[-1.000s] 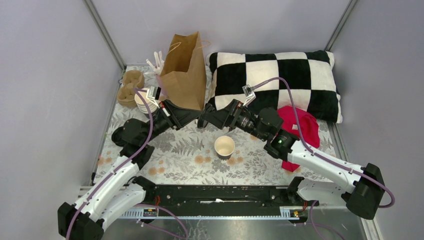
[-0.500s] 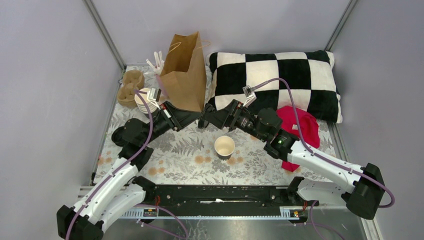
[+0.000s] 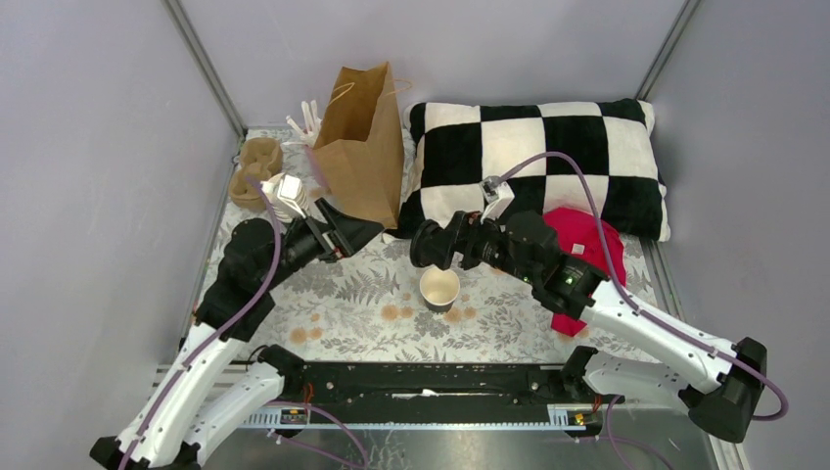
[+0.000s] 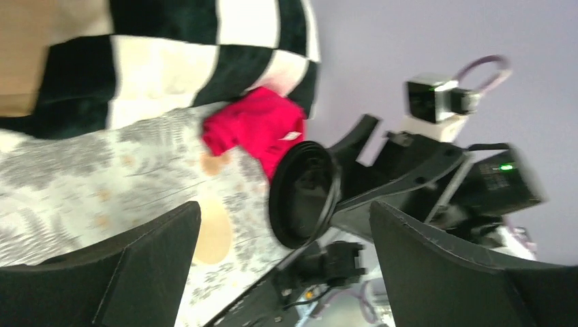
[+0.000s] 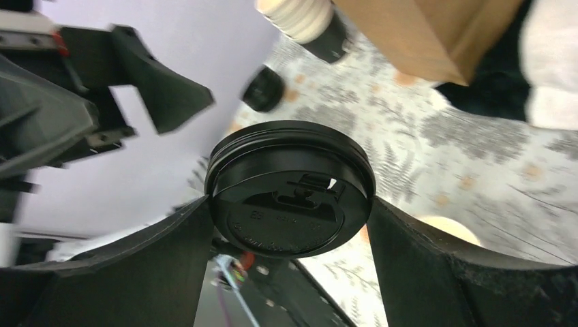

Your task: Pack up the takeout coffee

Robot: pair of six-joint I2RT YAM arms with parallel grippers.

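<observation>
cup (image 3: 439,289) | upright, lidless | black sip lid (image 5: 292,187) | gripped edge-on by right fingers (image 5: 436,272)

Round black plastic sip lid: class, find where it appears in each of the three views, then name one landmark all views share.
Top external: round black plastic sip lid at centre, held by the right gripper.
Left wrist: lid right of centre, seen at an angle from its hollow underside.
Right wrist: lid at centre, top face toward the camera.
Shared landmark: brown paper bag, visible in all three.

Brown paper bag (image 3: 362,147) stands beside checkered pillow (image 3: 548,157); red cloth (image 3: 592,243) nearby.
</observation>
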